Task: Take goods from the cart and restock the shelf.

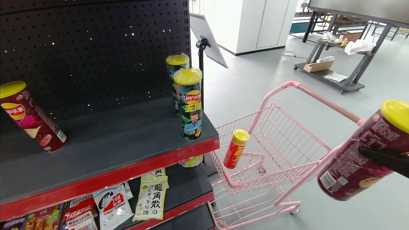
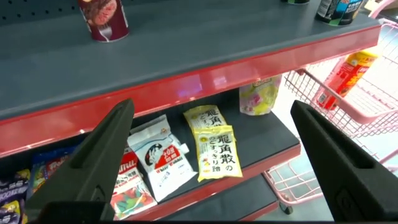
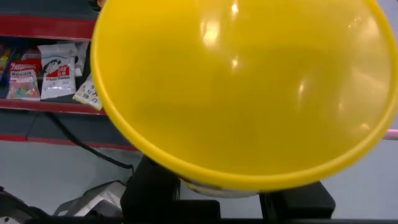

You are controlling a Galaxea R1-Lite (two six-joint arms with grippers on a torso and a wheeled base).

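Your right jaws are clamped around a maroon chip can, holding it tilted in the air with its yellow lid uppermost. The can hangs off to your right by the handle end of the pink cart, well apart from the shelf. Your left jaws stand wide open with nothing between them, facing the red front edge of the top shelf and the tier below it. One orange-red can is in the cart basket, leaning near the corner closest to the shelf. On the top shelf, a second maroon can stands on its own towards the left. At the right end, two green-and-black cans stand close together, the front can near the shelf's edge and the rear can just behind it against the pegboard. On the lower tier lie a white candy bag and, beside it, a yellow packet, with more bags further left. A pale green bag sits behind them towards the cart end.
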